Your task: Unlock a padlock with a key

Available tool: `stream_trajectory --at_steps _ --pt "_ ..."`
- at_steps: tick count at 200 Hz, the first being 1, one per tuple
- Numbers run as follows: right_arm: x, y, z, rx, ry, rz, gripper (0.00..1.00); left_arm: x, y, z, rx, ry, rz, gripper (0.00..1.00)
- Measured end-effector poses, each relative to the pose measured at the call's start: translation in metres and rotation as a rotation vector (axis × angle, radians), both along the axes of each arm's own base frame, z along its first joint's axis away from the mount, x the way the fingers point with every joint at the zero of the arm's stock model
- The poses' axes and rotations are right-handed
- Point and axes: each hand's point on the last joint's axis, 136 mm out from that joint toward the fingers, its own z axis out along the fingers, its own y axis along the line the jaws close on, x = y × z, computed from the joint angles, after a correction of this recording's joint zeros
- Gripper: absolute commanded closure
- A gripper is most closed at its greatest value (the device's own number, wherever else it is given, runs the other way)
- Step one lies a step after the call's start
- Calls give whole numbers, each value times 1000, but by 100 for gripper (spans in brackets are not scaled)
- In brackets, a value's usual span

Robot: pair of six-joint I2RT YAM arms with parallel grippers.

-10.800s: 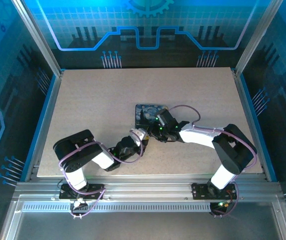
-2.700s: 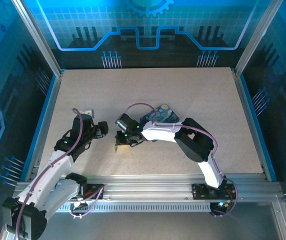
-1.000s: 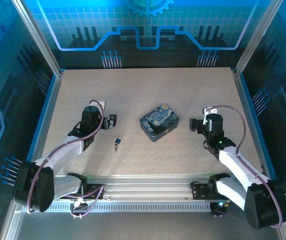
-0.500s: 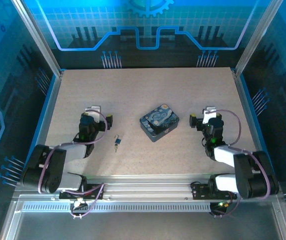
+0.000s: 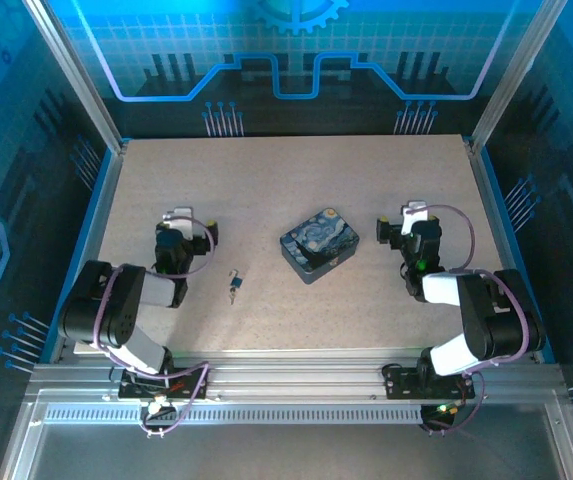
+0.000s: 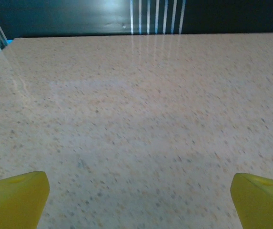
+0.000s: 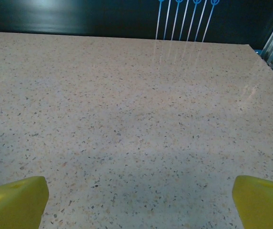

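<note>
Both arms sit folded near their bases. The left gripper [image 5: 188, 226] and right gripper [image 5: 400, 220] have their claws apart and empty. The padlock [image 5: 233, 284] lies flat on the table [image 5: 266, 180], at 8 o'clock from the box [image 5: 319, 243]. It is too small to tell the key or the shackle state. Probably no step is in hand. The next move calls for a fine pinch at 4 o'clock from the left gripper.

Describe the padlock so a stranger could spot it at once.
Start at the table, then find the box with the swirling blue night sky near its middle. Left of the box, slightly nearer the table's near edge, the padlock lies on bare tabletop. It is a tiny blue speck, far smaller than the box.
</note>
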Motion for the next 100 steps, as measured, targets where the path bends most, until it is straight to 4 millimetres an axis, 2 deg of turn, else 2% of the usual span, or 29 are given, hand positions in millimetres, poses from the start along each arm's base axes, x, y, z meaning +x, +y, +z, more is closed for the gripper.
stream_trajectory --at_steps 15,58,100 --pt "-1 0 -2 -1 8 0 0 2 5 2 -16 -1 16 1" --pt "-1 0 -3 -1 14 0 0 -1 3 -7 -21 39 4 1" --pt "-1 0 -3 -1 15 0 0 -1 2 -7 -24 41 -2 1"
